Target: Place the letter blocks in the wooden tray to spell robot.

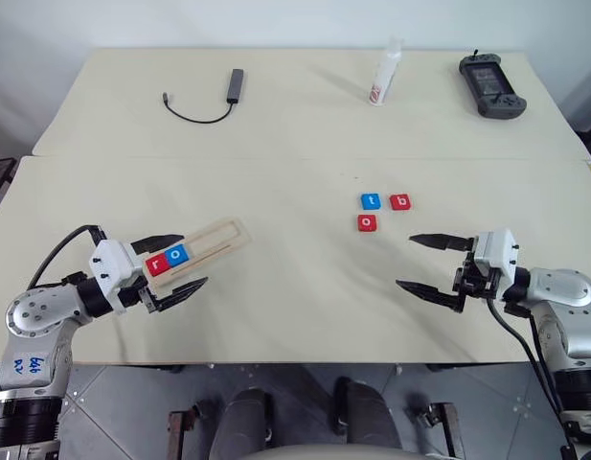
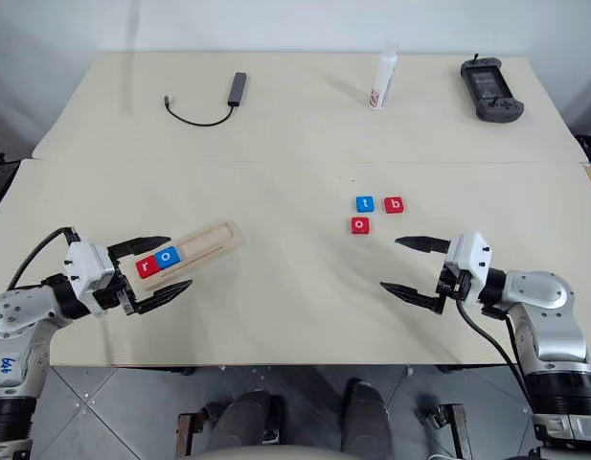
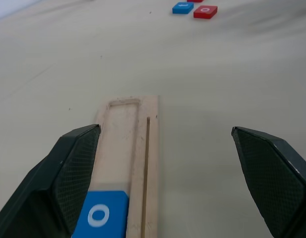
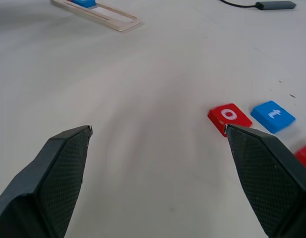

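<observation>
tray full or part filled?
Part filled: the wooden tray holds the red r and blue o; the rest of its slot is bare.

The wooden tray [image 1: 201, 247], a long narrow pale holder with a recessed slot, lies flat on the worktop at about eight o'clock, set on a diagonal. Its lower-left end holds a red "r" block [image 1: 157, 264] and a blue "o" block [image 1: 177, 255], side by side and touching; the rest of the slot is bare. Three loose tiles lie flat at about two o'clock, well apart from the tray: a blue "t" block [image 1: 370, 201], a red "b" block [image 1: 399, 201] just beside it, and a red "o" block [image 1: 367, 222] near both.
</observation>
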You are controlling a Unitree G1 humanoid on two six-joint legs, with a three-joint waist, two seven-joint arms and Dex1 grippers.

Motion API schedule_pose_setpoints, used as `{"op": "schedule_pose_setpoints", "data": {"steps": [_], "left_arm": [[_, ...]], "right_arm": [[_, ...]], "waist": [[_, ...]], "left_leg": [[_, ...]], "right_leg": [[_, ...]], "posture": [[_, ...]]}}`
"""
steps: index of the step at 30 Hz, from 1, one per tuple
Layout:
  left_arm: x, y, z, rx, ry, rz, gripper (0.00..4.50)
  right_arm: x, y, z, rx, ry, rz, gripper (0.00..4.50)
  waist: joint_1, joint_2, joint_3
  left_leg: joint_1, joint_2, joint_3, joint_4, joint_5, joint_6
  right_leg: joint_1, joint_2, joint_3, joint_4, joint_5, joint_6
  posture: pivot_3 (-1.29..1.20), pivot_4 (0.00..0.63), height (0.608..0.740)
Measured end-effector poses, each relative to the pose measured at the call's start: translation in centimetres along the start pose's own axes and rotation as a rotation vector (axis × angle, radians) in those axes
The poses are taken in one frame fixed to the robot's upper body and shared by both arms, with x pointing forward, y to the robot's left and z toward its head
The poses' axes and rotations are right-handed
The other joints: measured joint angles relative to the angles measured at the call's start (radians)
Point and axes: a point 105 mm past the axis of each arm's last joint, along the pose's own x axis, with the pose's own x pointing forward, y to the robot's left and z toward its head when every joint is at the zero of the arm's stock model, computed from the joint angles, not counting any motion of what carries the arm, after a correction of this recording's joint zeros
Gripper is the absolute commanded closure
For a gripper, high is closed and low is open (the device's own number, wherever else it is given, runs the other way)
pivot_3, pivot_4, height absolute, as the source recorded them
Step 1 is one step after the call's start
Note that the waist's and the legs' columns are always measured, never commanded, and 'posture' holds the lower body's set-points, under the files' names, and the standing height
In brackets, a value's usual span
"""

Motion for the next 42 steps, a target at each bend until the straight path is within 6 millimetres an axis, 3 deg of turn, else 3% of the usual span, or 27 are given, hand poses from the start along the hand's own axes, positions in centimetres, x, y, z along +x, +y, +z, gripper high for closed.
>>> {"op": "schedule_pose_setpoints", "data": {"steps": [7, 11, 15, 18, 20, 25, 33, 42], "left_arm": [[-0.7, -0.3, -0.6, -0.062, 0.008, 0.041, 0.00], [-3.6, 0.2, -1.8, -0.146, 0.030, 0.171, 0.00], [-8.1, 0.3, -4.7, -0.224, 0.094, 0.372, 0.00], [-10.5, -0.5, -6.6, -0.265, 0.159, 0.439, 0.00], [-10.9, -0.9, -7.1, -0.277, 0.178, 0.442, 0.00], [-10.4, -0.6, -6.6, -0.273, 0.144, 0.421, 0.00], [-6.0, 1.5, -4.1, -0.169, 0.094, 0.210, 0.00], [-3.7, 3.7, -5.6, -0.152, 0.159, 0.049, 0.00]], "right_arm": [[0.5, 0.4, 0.2, 0.027, -0.048, 0.018, 0.03], [3.0, 0.9, 2.5, 0.029, -0.155, 0.087, 0.03], [6.4, 2.7, 5.2, -0.018, -0.249, 0.224, 0.03], [7.6, 3.7, 5.7, -0.021, -0.274, 0.281, 0.03], [7.9, 3.8, 5.9, -0.026, -0.278, 0.297, 0.03], [8.1, 4.2, 6.2, -0.040, -0.281, 0.318, 0.03], [7.4, 3.8, 5.8, -0.041, -0.242, 0.304, 0.03], [6.8, 3.7, 6.0, -0.050, -0.226, 0.273, 0.03]], "waist": [[-0.003, 0.000, 0.000], [-0.007, 0.000, 0.000], [-0.005, 0.000, 0.000], [0.008, -0.001, 0.000], [0.018, -0.001, 0.000], [0.023, -0.001, 0.000], [0.018, -0.002, -0.001], [-0.003, -0.002, -0.001]], "left_leg": [[0.000, 0.000, 0.000, 0.000, 0.000, 0.000], [0.001, 0.002, 0.001, 0.000, 0.000, 0.000], [0.001, 0.002, 0.001, 0.000, -0.001, -0.001], [-0.001, 0.001, -0.001, 0.001, -0.001, 0.000], [-0.001, 0.000, -0.001, 0.001, -0.001, 0.000], [-0.001, 0.001, -0.001, 0.001, -0.001, 0.000], [0.000, 0.000, 0.000, 0.001, -0.001, 0.000], [0.000, 0.001, 0.002, -0.001, -0.001, -0.001]], "right_leg": [[0.000, 0.000, 0.000, 0.000, 0.000, 0.000], [0.000, 0.001, 0.001, 0.000, 0.000, 0.000], [0.000, 0.001, 0.001, 0.000, 0.000, 0.000], [0.000, 0.001, 0.000, 0.000, 0.000, 0.000], [0.000, 0.000, 0.000, 0.000, 0.000, 0.000], [0.000, 0.000, 0.000, 0.000, 0.000, 0.000], [-0.001, 0.001, 0.000, 0.000, 0.000, 0.000], [-0.002, 0.001, 0.000, 0.000, 0.000, 0.000]], "posture": [[0.00, 0.150, 0.740], [0.00, 0.150, 0.740], [0.00, 0.150, 0.740], [0.00, 0.150, 0.740], [0.00, 0.150, 0.740], [0.00, 0.150, 0.740], [0.00, 0.150, 0.740], [0.00, 0.150, 0.740]]}}
